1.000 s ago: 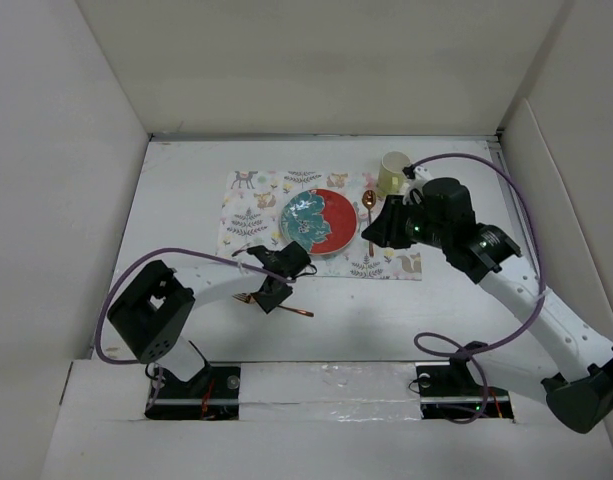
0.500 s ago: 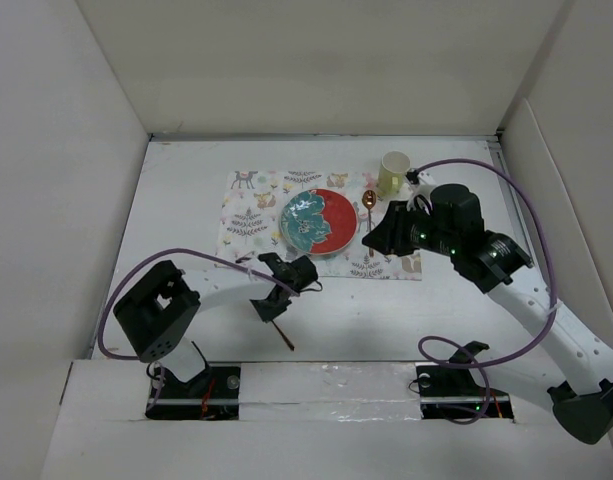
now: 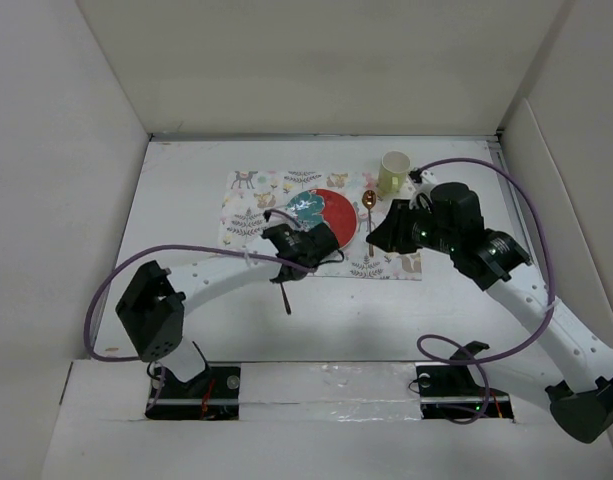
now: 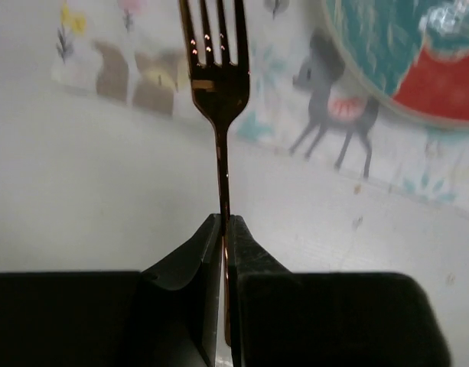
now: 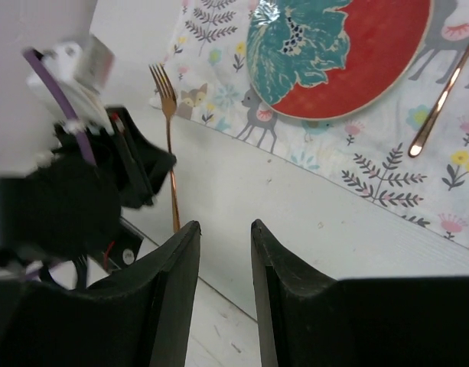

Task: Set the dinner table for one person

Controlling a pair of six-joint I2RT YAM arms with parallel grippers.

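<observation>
Plate [image 3: 338,218], spoon [image 3: 369,214] and cup [image 3: 393,172] sit on or beside the placemat [image 3: 248,203], upper centre of the table [image 3: 181,190]. The fork [image 4: 216,84] looks like what's left: the left claw [image 4: 224,223] pinches its handle tight, tines over the mat's lower edge. The right claw [image 5: 224,227] hangs half open, empty.

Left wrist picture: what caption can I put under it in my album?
Left pincer shut on a copper fork, tines pointing toward the animal placemat and red-and-teal plate.
</observation>
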